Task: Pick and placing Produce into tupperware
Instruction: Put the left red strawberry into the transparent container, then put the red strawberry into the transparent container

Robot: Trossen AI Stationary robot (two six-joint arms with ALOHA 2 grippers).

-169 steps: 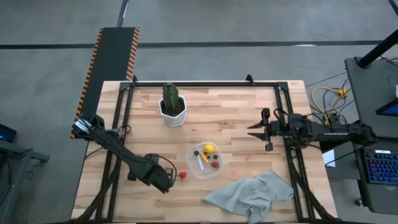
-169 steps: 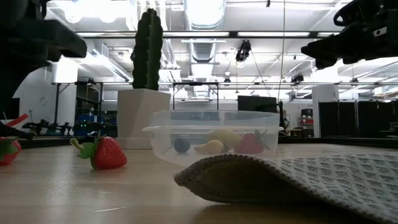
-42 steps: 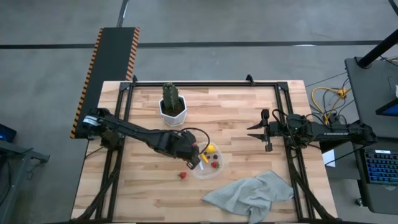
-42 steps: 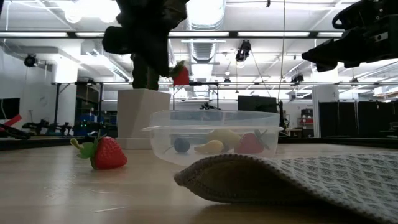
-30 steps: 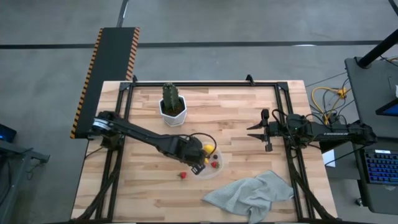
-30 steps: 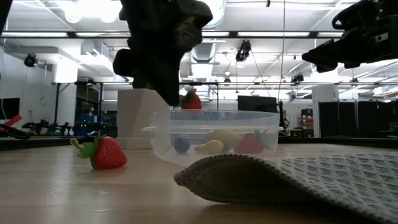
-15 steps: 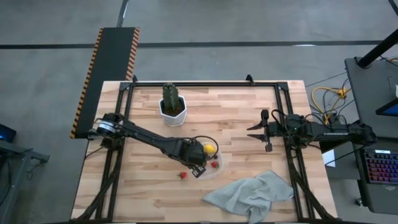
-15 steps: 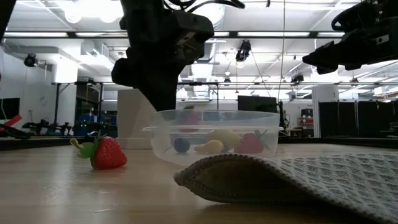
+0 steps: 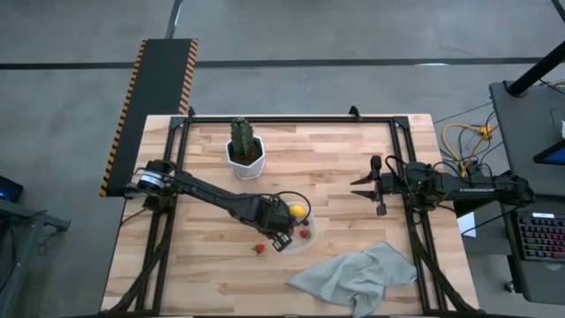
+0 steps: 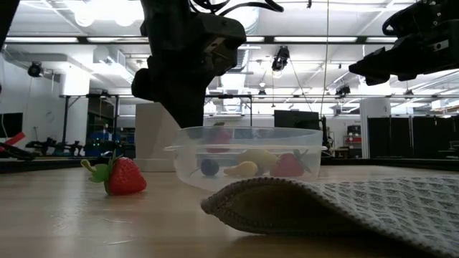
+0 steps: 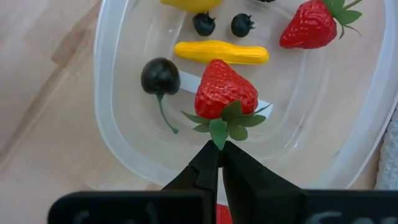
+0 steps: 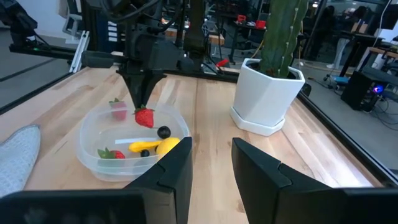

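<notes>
Left gripper [image 11: 219, 152]: you see it pinched on the leaf of a red plastic strawberry [image 11: 224, 93], hanging inside the clear rounded-square plastic tub [image 11: 118, 149].
Right gripper [image 12: 210, 163]: fingers parted, nothing held.
Hidden: tub's far end cut off.

No legible writing in any view

No text, label, brand, number or sign can be read on any surface shown. A white mark is seen on the floor of the tupperware [image 11: 112, 81], but no characters can be made out on it. Orange and black hazard striping is seen along the edges of a dark panel [image 9: 163, 84] beyond the table; no wording is carried by it.
</notes>
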